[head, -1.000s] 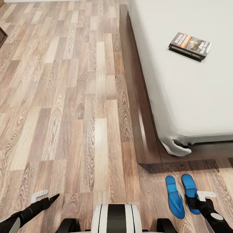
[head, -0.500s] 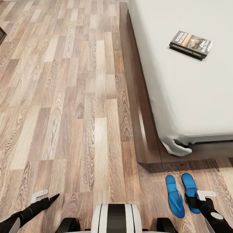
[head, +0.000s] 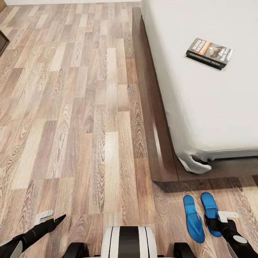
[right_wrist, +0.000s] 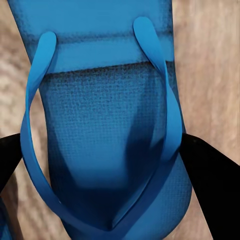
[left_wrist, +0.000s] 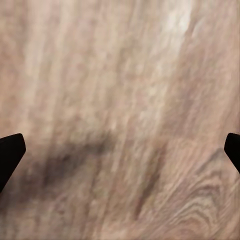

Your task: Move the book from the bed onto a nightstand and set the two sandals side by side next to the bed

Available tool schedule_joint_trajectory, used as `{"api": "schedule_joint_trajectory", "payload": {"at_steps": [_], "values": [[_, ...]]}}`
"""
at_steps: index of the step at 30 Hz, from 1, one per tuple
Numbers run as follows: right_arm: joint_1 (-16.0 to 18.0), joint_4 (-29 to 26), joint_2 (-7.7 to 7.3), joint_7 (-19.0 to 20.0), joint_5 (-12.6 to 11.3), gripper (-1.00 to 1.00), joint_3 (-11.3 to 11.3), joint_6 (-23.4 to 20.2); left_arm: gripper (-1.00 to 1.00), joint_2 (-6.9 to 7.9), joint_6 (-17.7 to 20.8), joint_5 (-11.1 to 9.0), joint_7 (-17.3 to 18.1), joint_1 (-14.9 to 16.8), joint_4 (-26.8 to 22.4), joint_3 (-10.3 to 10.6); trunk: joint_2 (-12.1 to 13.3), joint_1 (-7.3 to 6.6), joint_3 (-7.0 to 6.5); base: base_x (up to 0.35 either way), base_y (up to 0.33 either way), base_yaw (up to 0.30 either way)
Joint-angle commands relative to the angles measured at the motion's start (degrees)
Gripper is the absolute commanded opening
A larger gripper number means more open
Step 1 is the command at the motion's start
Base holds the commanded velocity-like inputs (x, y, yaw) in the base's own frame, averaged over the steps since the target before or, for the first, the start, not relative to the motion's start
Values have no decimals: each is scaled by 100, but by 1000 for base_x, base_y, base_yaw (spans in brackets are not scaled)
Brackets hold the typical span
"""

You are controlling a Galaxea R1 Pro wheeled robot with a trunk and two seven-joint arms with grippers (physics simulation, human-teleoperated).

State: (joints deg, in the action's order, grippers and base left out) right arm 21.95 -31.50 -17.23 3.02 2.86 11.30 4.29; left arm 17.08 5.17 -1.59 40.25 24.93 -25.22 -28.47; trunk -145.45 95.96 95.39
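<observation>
The book (head: 209, 52) lies flat on the pale mattress of the bed (head: 200, 107), well in from the edge. Two blue sandals lie side by side on the wood floor just off the bed's foot corner: the left sandal (head: 193, 218) and the right sandal (head: 209, 212). My right gripper (head: 213, 224) hangs low over the right sandal's near end. In the right wrist view that sandal (right_wrist: 107, 150) is held between the black fingers (right_wrist: 210, 170), the gripper (right_wrist: 105, 162) closed on it. My left gripper (head: 59, 219) is open over bare floor (left_wrist: 120, 125).
The bed's dark wooden frame (head: 157, 143) juts out along the floor to my right. A corner of dark furniture (head: 3, 41) shows at the far left. Wide wood floor (head: 79, 118) stretches ahead, and my base (head: 129, 242) sits at the bottom.
The whole picture has shifted slightly, so the camera has moved a little. The book, sandals and both arms keep their places.
</observation>
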Motion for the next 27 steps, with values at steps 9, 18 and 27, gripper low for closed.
{"api": "schedule_joint_trajectory", "payload": {"at_steps": [9,18,27], "values": [[2,4,2,32,30,-100,31,20,100,-3,54,-17,36,3,-1,-35,-1,-1,2,-28,0,0],[2,4,4,32,32,-100,31,20,100,-3,54,-17,36,1,-1,-36,-1,-1,2,-90,0,0],[2,4,5,32,27,-100,31,20,100,-3,54,-17,36,3,-1,-36,-1,-1,2,-2,0,0]]}}
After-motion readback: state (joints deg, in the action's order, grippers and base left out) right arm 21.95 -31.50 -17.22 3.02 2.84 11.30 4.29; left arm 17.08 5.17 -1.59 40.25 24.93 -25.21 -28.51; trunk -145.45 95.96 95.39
